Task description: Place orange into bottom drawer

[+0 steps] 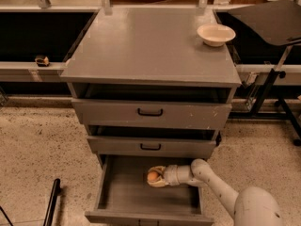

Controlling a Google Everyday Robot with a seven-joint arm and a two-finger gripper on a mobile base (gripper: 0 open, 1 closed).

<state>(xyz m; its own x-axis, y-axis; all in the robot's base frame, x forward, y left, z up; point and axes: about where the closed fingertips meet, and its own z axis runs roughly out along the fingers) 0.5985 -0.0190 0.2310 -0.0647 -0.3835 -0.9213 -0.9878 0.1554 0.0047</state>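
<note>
The orange [152, 176] is small and round and sits between the fingers of my gripper [153, 176], inside the open bottom drawer [122, 197]. The gripper is shut on it and reaches in from the right, just above the drawer's flat grey floor near its back. My white arm [211, 180] comes in from the lower right over the drawer's right wall. I cannot tell whether the orange touches the floor.
Two shallower grey drawers with black handles [150, 112] are above, both slightly pulled out. A cream-white bowl [216, 34] stands on the cabinet top at the back right. A black stand [270, 79] is at the right. A black rod [51, 204] lies on the floor at the lower left.
</note>
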